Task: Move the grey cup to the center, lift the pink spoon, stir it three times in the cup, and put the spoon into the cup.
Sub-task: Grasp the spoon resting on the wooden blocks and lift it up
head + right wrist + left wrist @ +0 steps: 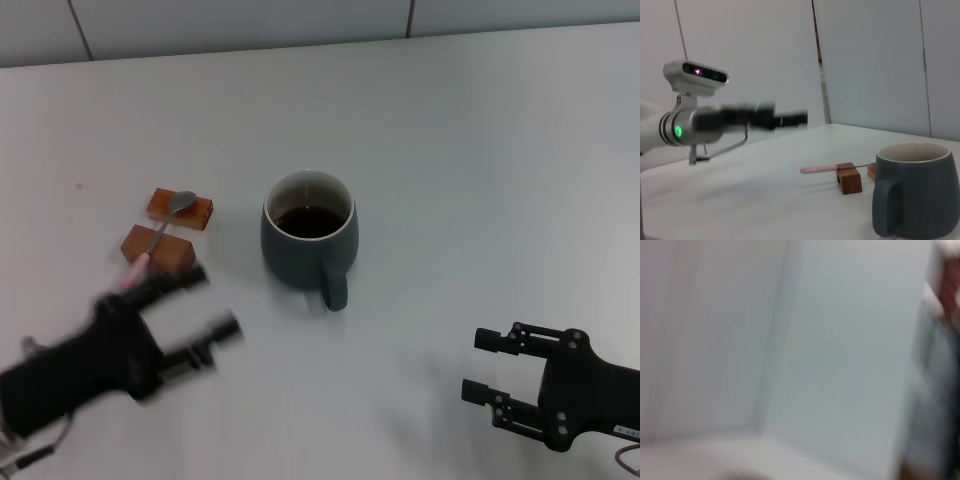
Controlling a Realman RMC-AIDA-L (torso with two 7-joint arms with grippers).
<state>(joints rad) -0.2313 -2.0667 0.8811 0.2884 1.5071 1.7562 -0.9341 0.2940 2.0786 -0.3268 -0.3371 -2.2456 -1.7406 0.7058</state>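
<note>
Counter (pixel 470 150) white. Left gripper (pixel 200 305) near-left, fingers spread wide, holding nothing, just near of spoon's handle end. Right gripper (pixel 488 366) near-right, spread, empty. Cup (pixel 308 243) centre, handle toward robot. Spoon (pixel 165 222) lies across two blocks (pixel 168 232), left of cup.

Pink spoon (pixel 821 169) across wooden blocks (pixel 850 179)

Even, soft light fills the scene, with only a faint shadow under the cup (pixel 308 243) on the white table (pixel 480 150) and no glare. In the head view's lower left the left gripper (pixel 200 310) is smeared by motion blur, while the right gripper (pixel 488 366) at lower right is sharp. The left wrist view is blurred all over.
</note>
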